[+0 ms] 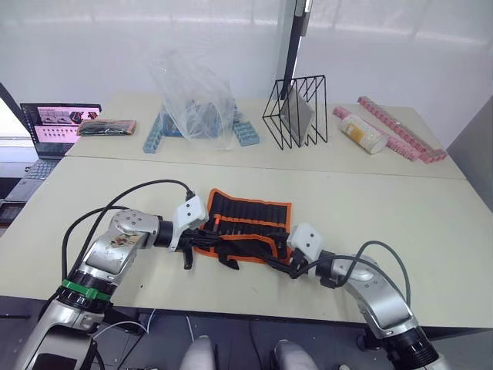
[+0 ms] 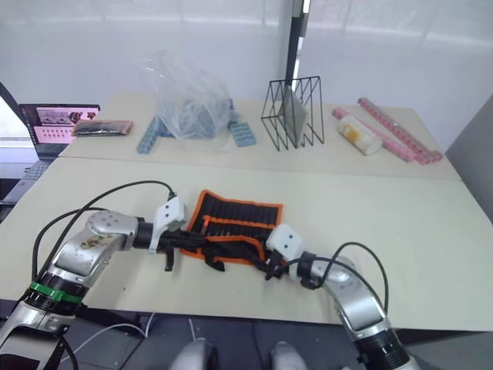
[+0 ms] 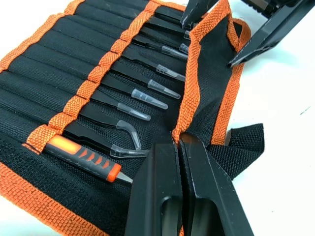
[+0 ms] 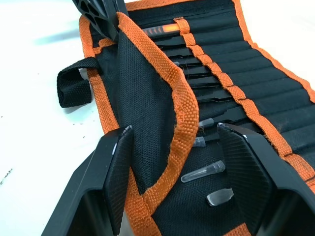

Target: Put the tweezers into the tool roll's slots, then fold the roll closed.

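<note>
Left jaws pinched on tool roll (image 1: 245,221) flap, roll lengthwise left-right.

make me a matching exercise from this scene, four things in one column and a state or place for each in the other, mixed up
Things:
1. left end effector
2. right end effector
3. tweezers
4. wire rack

States or places:
A. fingers open, straddling the tool roll's raised flap
B. standing on the far table
C. fingers shut on the flap's orange edge
D. tucked in the slots, clear tip caps showing

Pairs: 1-C, 2-A, 3-D, 4-B
</note>
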